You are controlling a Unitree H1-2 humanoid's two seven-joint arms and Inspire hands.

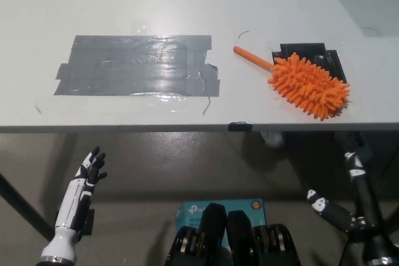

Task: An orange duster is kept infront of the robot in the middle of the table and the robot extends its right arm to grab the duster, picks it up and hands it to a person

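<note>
The orange duster (308, 84) lies on the white table (187, 4) at the right, near the front edge. Its fluffy head rests partly on a black patch (308, 50), and its orange handle (252, 57) points up and to the left. My black right hand (354, 154) is low at the lower right, below the table's front edge and just in front of the duster; it is dark against the floor, so its state is unclear. My white left hand (87, 175) rests at the lower left under the table edge, open and holding nothing.
A wide patch of grey tape (137, 65) covers the table's middle left. A small black tab (240, 126) marks the front edge. Below the table, a blue box (215, 207) lies on the floor, and a dark table leg (22, 207) slants at the far left.
</note>
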